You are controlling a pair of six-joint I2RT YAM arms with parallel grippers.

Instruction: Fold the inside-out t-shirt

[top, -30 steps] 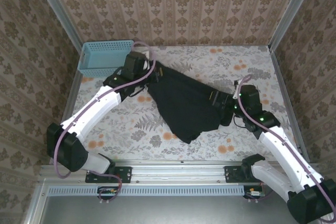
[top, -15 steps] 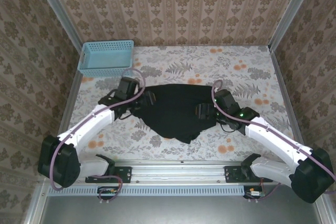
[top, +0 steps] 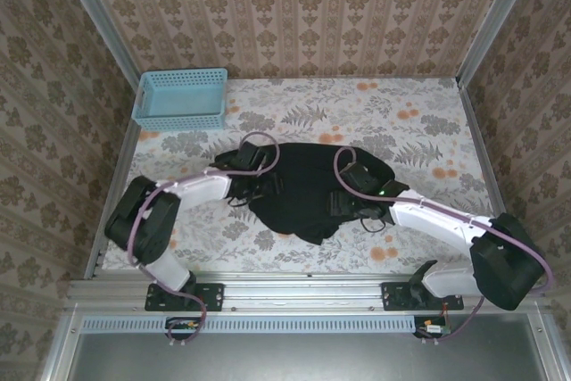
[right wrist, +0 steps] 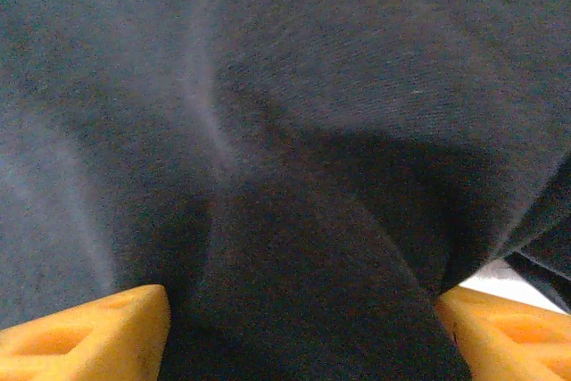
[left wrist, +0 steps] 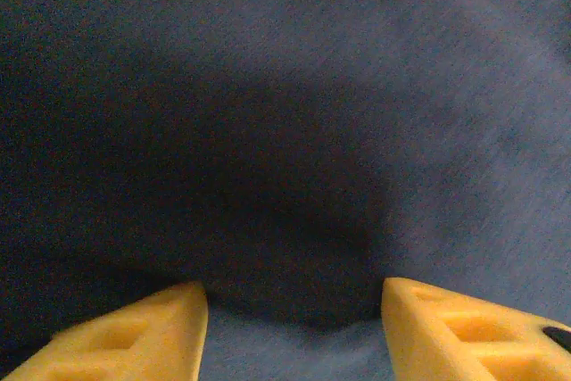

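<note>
Left gripper sits low on the left side of the inside-out t-shirt, and through its wrist camera the 2 yellow fingers stand parted with nothing pinched between them; dark cloth lies flat just beyond the tips. Right gripper rests on the opposite side of the garment, reaching in from the right. Its 2 fingers are spread wide, and a raised ridge of black fabric runs down into the gap between them, but the tips are not clamped on it. A sliver of pale surface shows past the cloth edge at the lower right of that wrist view.

From above, the shirt is a bunched black heap near the middle of the floral table, wider at the top and tapering to a point toward the near edge, with both arms bent inward over it. At the far left corner, well apart from the shirt, stands a light blue basket.
</note>
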